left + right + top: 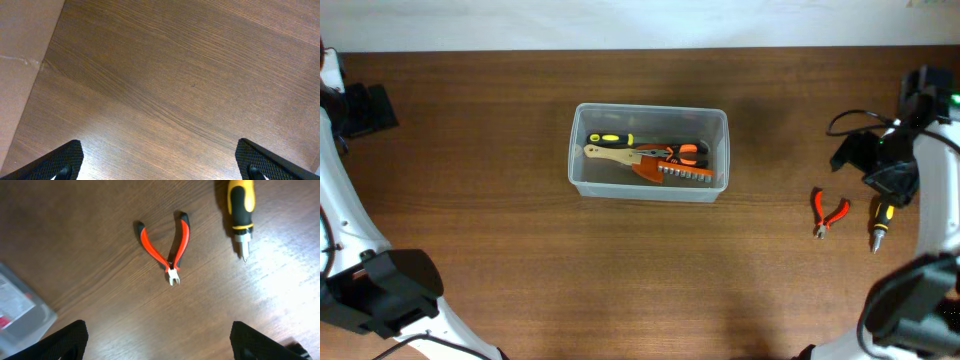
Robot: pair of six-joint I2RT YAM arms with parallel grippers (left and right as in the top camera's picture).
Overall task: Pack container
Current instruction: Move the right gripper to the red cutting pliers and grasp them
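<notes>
A: Where's the container (645,190)?

B: Mid-counter, toward the far edge, long axis running left to right. Clear bin, open top. Several tools lie inside, among them a yellow-and-black handle and an orange bit holder.

A: What's not yet packed?

B: Two items on the right side of the counter (520,260): red-handled side cutters (823,224) and a yellow-and-black screwdriver (882,215), near each other but not touching.

A: Which arm is nearer?

B: Right, clearly. In the right wrist view the cutters (171,264) lie just ahead of the right jaws, and the screwdriver (241,205) is off to one side. The right jaws are spread wide, holding nothing.

A: How do the cutters lie?

B: Flat, handles splayed in a V. Overhead, the nose points toward the near edge and the handles toward the far edge, so the long axis runs across the container's long axis.

A: Left side?

B: The left jaws are spread and empty too, over bare wood at the far left corner, well apart from everything.

A: Surface and room?

B: Dark wood grain with some glare. There's open counter between the loose tools and the container. My read: the right arm takes the cutters next, then carries them leftward to the bin.
</notes>
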